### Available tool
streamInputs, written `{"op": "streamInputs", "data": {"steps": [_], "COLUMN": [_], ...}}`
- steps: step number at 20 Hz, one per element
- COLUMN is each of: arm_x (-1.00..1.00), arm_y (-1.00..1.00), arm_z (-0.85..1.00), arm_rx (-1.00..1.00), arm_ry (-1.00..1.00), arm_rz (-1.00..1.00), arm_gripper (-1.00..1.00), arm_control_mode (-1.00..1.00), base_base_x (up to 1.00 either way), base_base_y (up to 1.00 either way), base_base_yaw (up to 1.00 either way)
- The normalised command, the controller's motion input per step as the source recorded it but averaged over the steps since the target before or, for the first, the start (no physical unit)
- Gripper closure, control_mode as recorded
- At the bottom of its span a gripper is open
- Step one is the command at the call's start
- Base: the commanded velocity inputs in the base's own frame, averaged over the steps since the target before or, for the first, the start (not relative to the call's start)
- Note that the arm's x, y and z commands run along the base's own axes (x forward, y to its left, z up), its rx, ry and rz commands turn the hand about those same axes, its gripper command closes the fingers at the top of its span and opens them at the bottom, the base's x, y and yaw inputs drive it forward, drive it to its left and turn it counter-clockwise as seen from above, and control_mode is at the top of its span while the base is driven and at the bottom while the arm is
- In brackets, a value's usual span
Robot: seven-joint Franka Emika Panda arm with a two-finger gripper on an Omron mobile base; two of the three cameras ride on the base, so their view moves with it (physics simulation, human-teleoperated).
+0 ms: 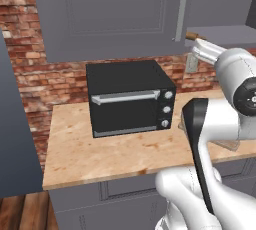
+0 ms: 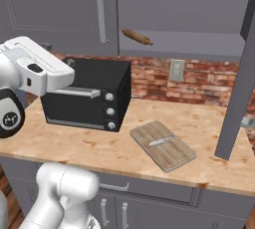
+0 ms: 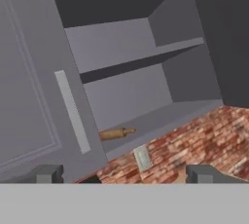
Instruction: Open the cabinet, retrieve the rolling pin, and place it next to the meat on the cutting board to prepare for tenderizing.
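The cabinet has its left door shut, with a pale bar handle, and its right door swung open. The rolling pin lies on the bottom shelf just right of the shut door. In the hand view the rolling pin lies ahead, some way off. My gripper is open, its fingertips wide apart with nothing between them. The cutting board lies on the counter with a pale piece of meat on it.
A black toaster oven stands on the wooden counter left of the board, under the shut door. A wall outlet sits on the brick wall. An upper shelf divides the open cabinet. The open door juts out over the counter's right end.
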Motion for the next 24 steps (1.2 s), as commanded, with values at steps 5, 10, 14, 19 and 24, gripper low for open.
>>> {"op": "streamInputs", "data": {"steps": [5, 10, 14, 19, 24], "arm_x": [0.28, 0.18, 0.3, 0.53, 0.55], "arm_y": [0.03, -0.05, -0.01, 0.0, 0.0], "arm_z": [-0.03, -0.05, -0.01, -0.01, -0.01], "arm_rx": [-0.05, -0.08, -0.09, -0.08, -0.08], "arm_ry": [-0.1, -0.18, -0.13, -0.05, 0.0], "arm_rz": [0.02, 0.05, 0.05, 0.07, 0.06], "arm_gripper": [-1.0, -1.0, -1.0, -1.0, -1.0], "arm_control_mode": [-1.0, -1.0, -1.0, -1.0, -1.0], "base_base_x": [0.0, 0.0, 0.0, 0.0, 0.0], "base_base_y": [0.0, 0.0, 0.0, 0.0, 0.0], "base_base_yaw": [0.0, 0.0, 0.0, 0.0, 0.0]}}
